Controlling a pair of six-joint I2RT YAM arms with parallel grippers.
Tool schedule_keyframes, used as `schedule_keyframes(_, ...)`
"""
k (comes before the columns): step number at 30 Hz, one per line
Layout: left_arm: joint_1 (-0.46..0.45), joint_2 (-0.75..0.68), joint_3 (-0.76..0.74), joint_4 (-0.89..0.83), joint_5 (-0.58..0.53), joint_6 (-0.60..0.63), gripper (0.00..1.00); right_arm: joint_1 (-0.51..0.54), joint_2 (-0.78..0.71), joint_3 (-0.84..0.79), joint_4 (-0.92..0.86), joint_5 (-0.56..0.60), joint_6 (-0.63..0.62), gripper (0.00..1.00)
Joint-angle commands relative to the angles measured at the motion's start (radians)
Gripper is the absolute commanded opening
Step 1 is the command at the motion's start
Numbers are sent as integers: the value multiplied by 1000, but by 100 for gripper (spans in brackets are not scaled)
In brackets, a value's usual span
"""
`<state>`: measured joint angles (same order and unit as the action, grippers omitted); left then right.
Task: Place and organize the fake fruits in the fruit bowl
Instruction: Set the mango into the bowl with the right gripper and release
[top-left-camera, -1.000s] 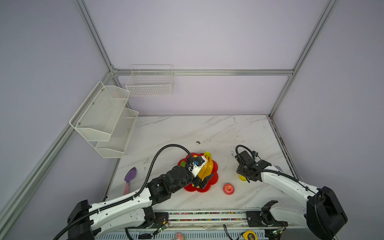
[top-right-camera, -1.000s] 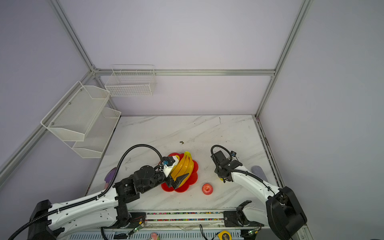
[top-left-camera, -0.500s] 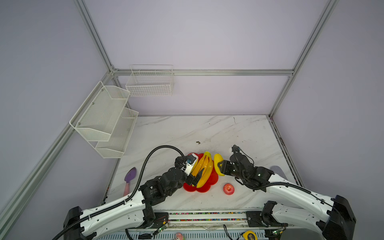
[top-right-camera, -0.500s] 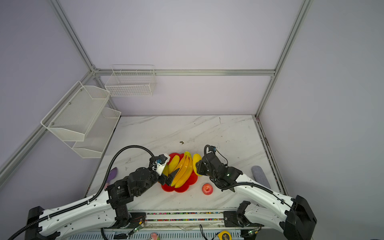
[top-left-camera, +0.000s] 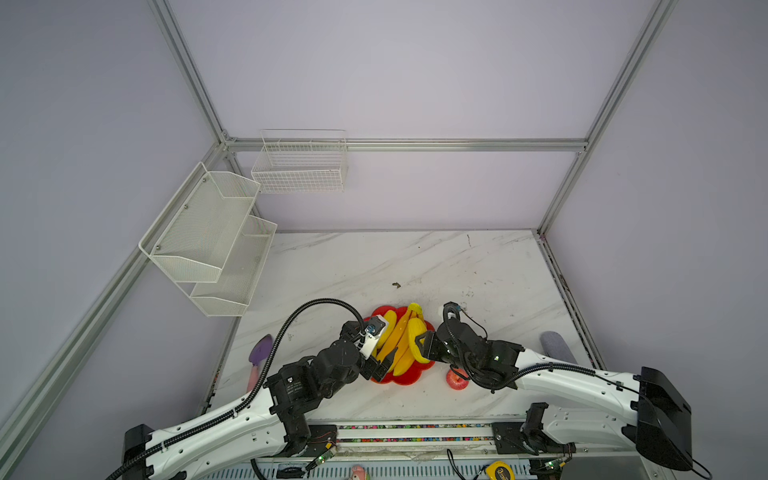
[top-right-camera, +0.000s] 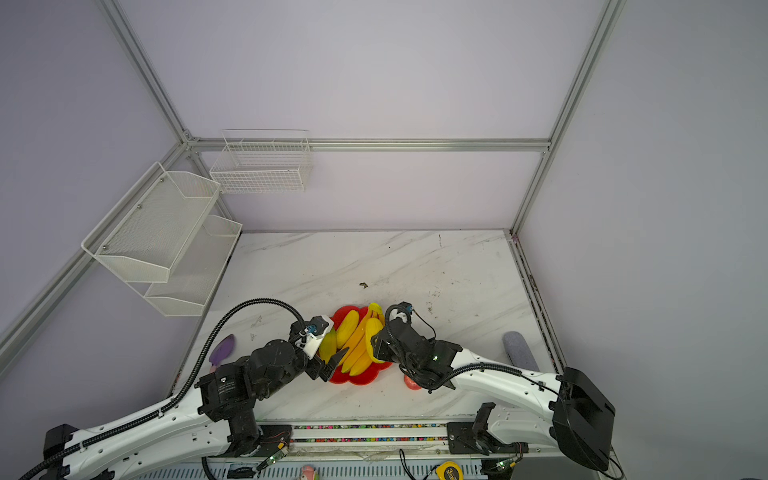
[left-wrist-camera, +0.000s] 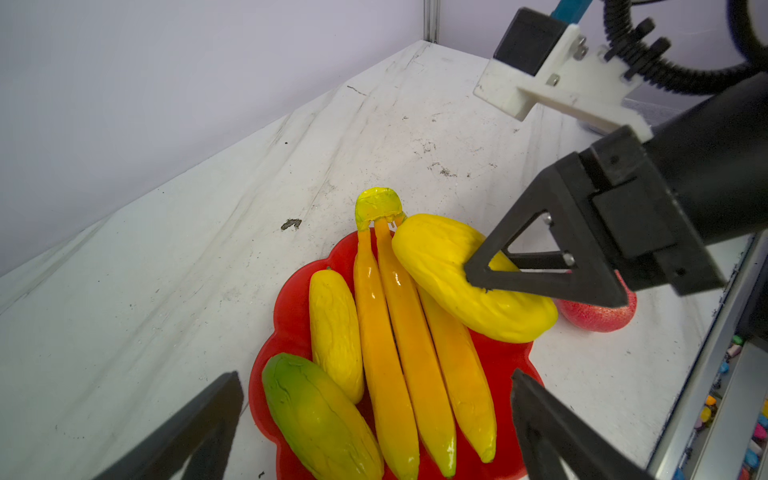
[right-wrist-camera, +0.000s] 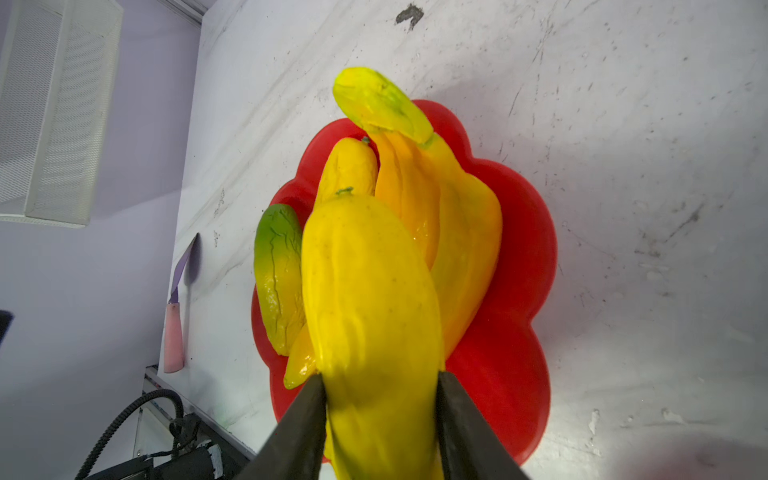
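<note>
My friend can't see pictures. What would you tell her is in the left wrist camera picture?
The right gripper holds a yellow fruit over a red flower-shaped bowl on a white table. In the bowl lie a banana bunch, a smaller yellow fruit and a green fruit; a red apple sits on the table beside it.

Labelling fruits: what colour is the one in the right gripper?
The held fruit is plain yellow, ridged. Clearest in the right wrist view.

No legible text anywhere
</note>
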<state>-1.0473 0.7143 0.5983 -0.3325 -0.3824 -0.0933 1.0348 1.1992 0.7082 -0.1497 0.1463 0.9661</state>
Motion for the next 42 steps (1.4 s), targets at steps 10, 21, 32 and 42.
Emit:
schedule_keyframes(10, 4, 11, 43, 10, 16, -18, 100, 10, 35, -27, -13, 76, 24, 46)
schedule_keyframes(21, 4, 40, 52, 25, 31, -8, 100, 10, 95, -32, -11, 87, 12, 48)
schedule_keyframes(32, 4, 52, 49, 32, 42, -10, 100, 10, 77, -21, -52, 106, -1, 67)
schedule_keyframes(42, 4, 60, 12, 124, 163, 13, 100, 11, -119, -2, -365, 220, 73, 76)
